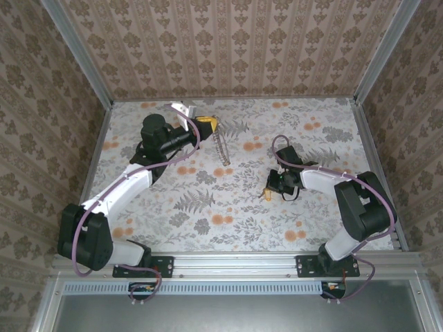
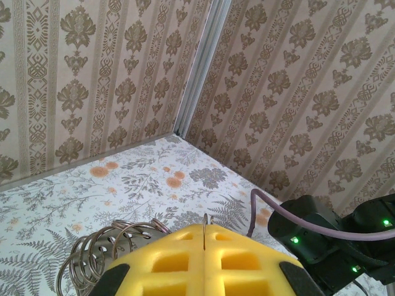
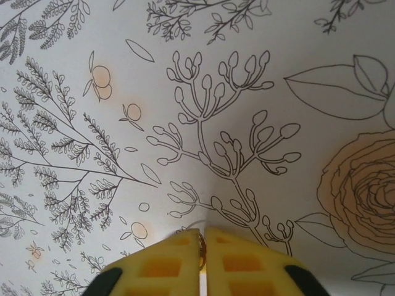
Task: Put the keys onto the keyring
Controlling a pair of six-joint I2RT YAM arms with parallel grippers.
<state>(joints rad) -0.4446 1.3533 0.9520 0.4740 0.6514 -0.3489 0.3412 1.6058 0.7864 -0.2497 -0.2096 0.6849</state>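
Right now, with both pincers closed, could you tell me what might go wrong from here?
The left pincer pinches the keyring, a coil of thin dull-metal loops, by a sliver at its yellow tips; the coil could slip or swing free. The right pincer grips a small thin metal piece at its very tips, low over the flower-printed table; it may pop out, or the pincer may scrape the surface.

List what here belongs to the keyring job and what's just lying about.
Job:
- keyring, pinched by the left gripper
- tiny metal piece, likely the key, pinched in the right gripper

Just there:
- purple cable
- floral table
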